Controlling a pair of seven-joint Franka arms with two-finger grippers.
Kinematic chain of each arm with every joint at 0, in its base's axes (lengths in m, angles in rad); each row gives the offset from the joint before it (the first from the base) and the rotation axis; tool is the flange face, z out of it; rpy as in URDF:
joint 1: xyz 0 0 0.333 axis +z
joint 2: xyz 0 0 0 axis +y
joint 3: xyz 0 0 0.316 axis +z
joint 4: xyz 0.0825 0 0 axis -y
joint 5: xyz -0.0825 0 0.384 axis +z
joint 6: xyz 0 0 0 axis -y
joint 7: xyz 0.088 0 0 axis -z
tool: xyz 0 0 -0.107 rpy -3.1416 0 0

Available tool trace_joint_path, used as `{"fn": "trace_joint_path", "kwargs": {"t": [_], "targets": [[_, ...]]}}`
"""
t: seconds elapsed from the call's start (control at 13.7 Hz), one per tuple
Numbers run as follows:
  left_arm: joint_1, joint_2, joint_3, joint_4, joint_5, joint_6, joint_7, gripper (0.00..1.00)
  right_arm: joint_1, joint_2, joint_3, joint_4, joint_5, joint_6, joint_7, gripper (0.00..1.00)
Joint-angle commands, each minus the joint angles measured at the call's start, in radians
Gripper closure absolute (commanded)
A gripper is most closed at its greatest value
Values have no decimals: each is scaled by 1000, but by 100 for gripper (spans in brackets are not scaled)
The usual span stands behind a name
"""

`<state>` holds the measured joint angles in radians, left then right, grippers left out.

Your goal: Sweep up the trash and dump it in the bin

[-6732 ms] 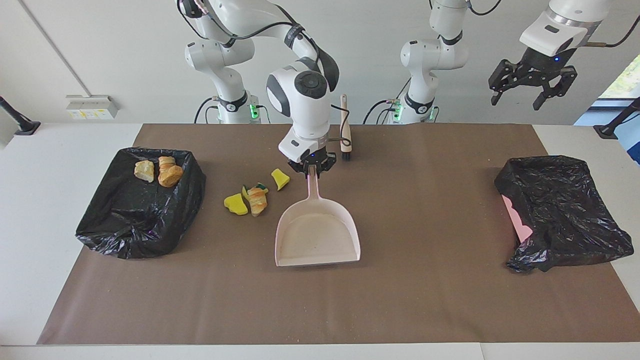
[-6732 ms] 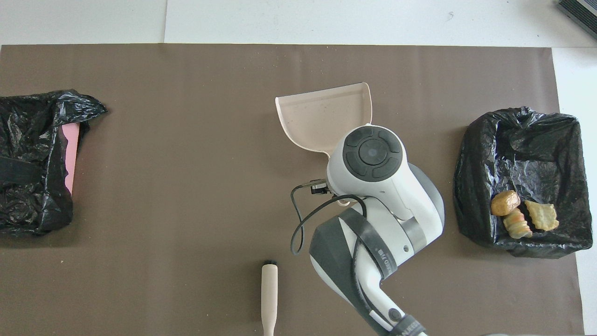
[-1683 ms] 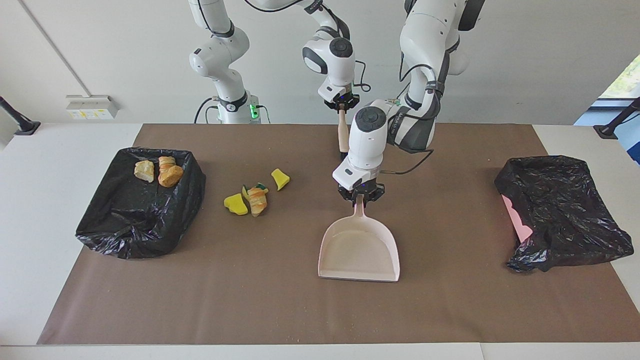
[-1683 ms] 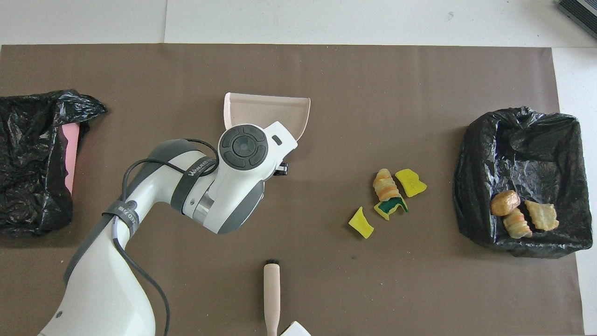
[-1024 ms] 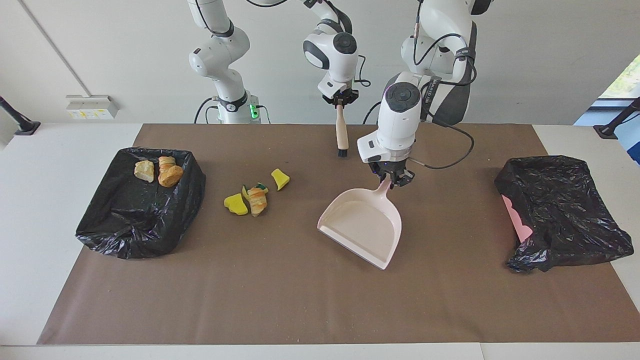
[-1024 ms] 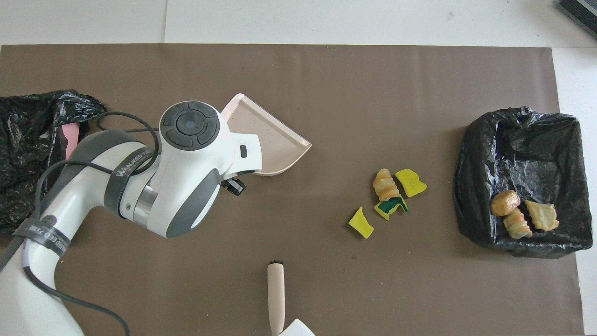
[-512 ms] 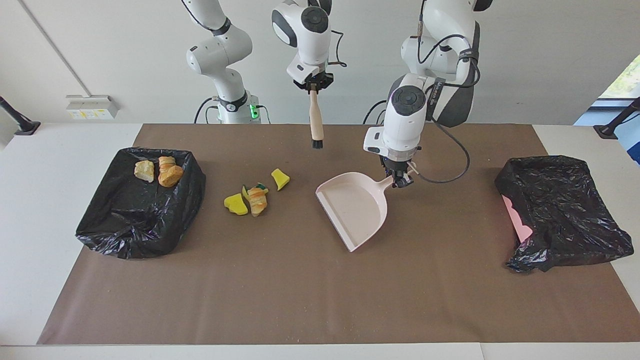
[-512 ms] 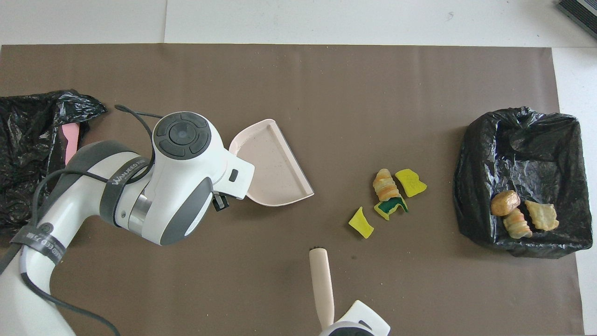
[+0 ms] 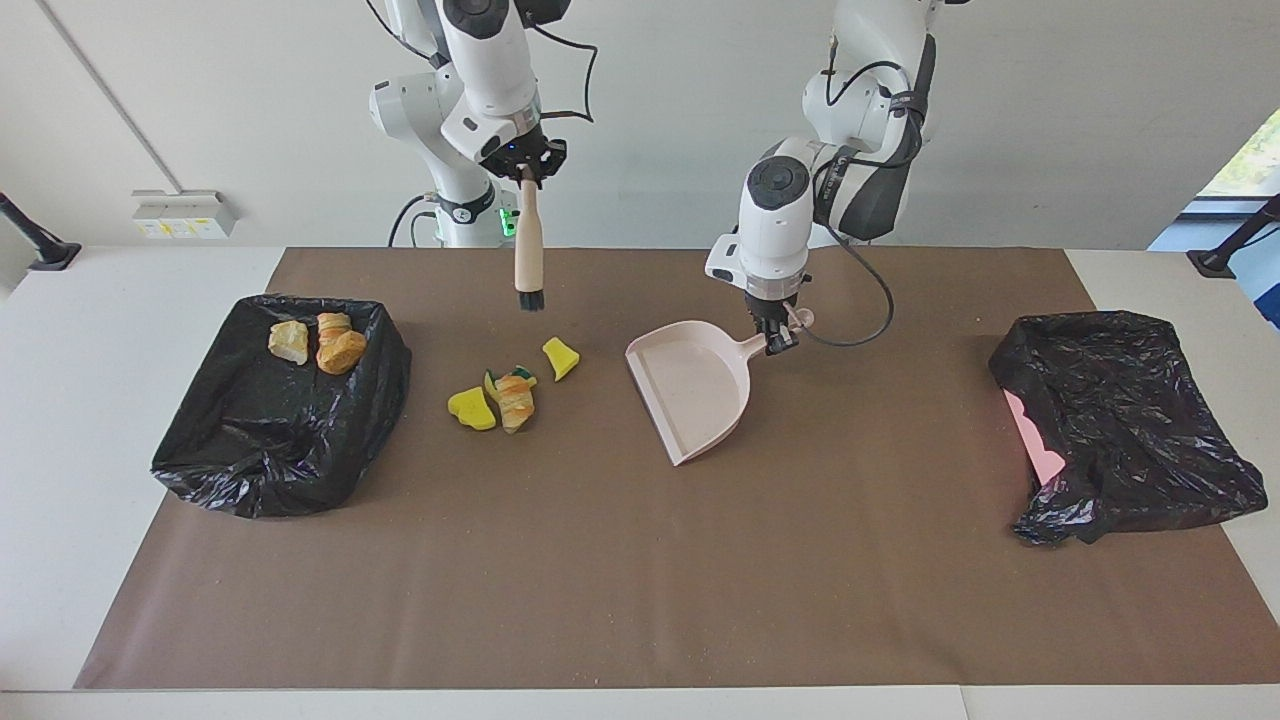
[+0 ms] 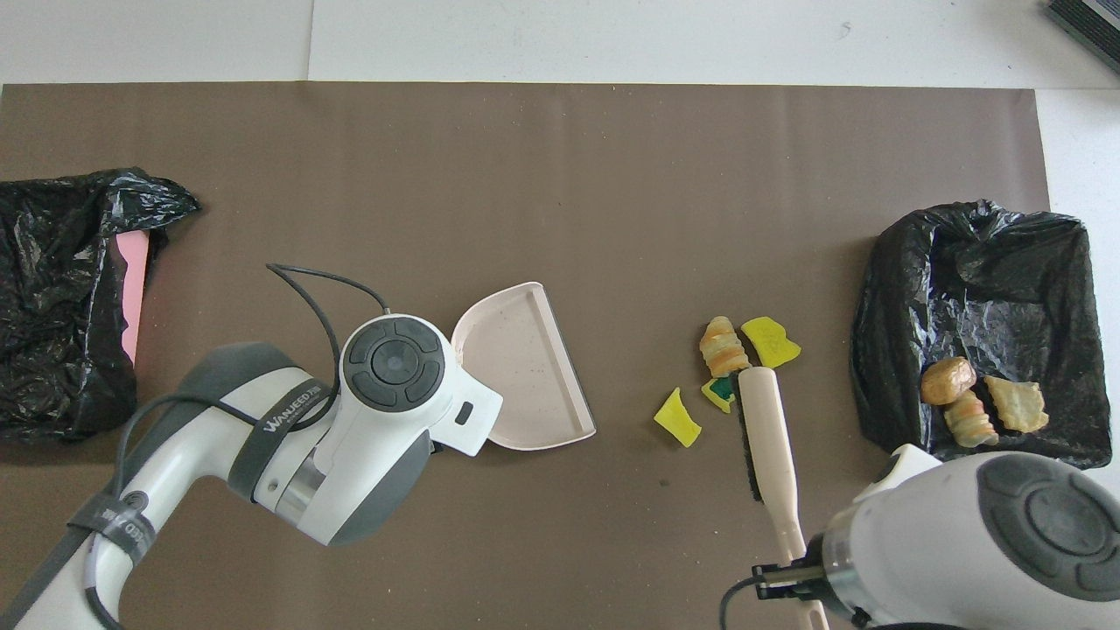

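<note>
Pale pink plastic, the dustpan (image 9: 695, 392) now lies on the brown mat (image 9: 640, 600) with its open mouth turned toward the right arm's end of the surface, swung round further than half a second ago and shifted closer to the scraps; the left end effector (image 9: 779, 336) is pinched on its handle, fingers pressed onto it. The right end effector (image 9: 527, 172) is clamped on the top of the beige brush (image 9: 528, 250), which hangs bristles down; it has travelled from above the middle of the mat to a spot over the mat's edge on the robot's side, and in the overhead view the brush now covers part of the green-backed piece. Four scraps lie unmoved on the mat between the dustpan and the bin (image 9: 275, 420) at the right arm's end: two yellow sponge bits, the green-backed one and a striped roll. Three crusty lumps (image 9: 318, 342) sit inside that bin. A second black-lined bin (image 9: 1125, 425) sits at the left arm's end
</note>
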<state>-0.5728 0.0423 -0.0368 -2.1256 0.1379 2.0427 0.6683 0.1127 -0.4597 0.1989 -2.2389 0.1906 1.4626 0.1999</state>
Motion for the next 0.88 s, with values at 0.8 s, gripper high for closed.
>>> {"fn": "trace_joint_path", "kwargs": {"t": [0.8], "targets": [[-113,-75,9,-169,38,91,-76,100,-235,328,16,-33,-279,398,-183,100]]}}
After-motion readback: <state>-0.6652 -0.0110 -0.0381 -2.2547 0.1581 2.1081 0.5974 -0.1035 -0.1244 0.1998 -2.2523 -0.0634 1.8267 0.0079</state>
